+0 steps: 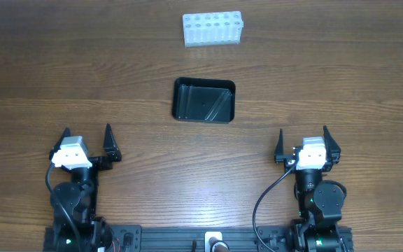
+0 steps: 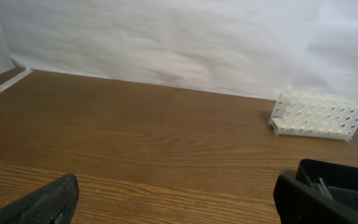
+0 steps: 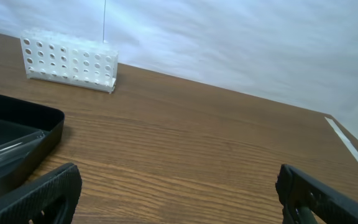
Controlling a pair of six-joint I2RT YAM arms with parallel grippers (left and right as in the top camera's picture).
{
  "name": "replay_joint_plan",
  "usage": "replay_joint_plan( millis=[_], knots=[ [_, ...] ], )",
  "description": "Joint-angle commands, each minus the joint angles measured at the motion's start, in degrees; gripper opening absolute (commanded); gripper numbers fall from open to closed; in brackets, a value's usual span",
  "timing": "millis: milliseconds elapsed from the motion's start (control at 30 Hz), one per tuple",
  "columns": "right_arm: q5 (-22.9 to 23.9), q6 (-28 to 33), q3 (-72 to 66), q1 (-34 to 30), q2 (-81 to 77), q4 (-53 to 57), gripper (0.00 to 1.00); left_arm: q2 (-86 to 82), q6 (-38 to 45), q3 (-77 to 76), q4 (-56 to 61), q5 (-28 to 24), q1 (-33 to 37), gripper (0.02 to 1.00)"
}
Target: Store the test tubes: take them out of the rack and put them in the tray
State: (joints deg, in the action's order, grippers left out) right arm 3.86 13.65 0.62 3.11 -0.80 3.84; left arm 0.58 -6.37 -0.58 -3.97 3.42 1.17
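Both left fingers (image 1: 109,143) and right fingers (image 1: 280,148) spread wide, well apart from tray (image 1: 176,102) and rack (image 1: 213,29).

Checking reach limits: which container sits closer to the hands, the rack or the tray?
The black tray, in the middle of the table. The white rack stands beyond it, toward the far edge.

A white rack (image 1: 213,29) dotted with round holes is standing upright at the far side of the wooden surface (image 1: 82,84). A black rectangular tray (image 1: 176,99) is sitting flat nearby, apart from it, with clear test tubes (image 1: 220,103) lying slantwise inside
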Motion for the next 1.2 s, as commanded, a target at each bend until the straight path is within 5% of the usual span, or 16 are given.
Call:
replay_joint_plan(
  millis=[33, 133, 1200],
  knots=[
    [-1.29, -7.13, -0.31, -0.52, 0.52, 0.26, 0.993, -0.42, 1.05, 0.24, 0.02, -0.15, 0.35, 0.998],
    [-1.27, -13.75, -0.31, -0.52, 0.52, 0.28, 0.991, -0.42, 1.03, 0.24, 0.04, -0.15, 0.35, 0.998],
    [-1.25, -13.62, -0.31, -1.01, 0.52, 0.26, 0.993, -0.42, 1.05, 0.24, 0.04, -0.15, 0.35, 0.998]
  ],
)
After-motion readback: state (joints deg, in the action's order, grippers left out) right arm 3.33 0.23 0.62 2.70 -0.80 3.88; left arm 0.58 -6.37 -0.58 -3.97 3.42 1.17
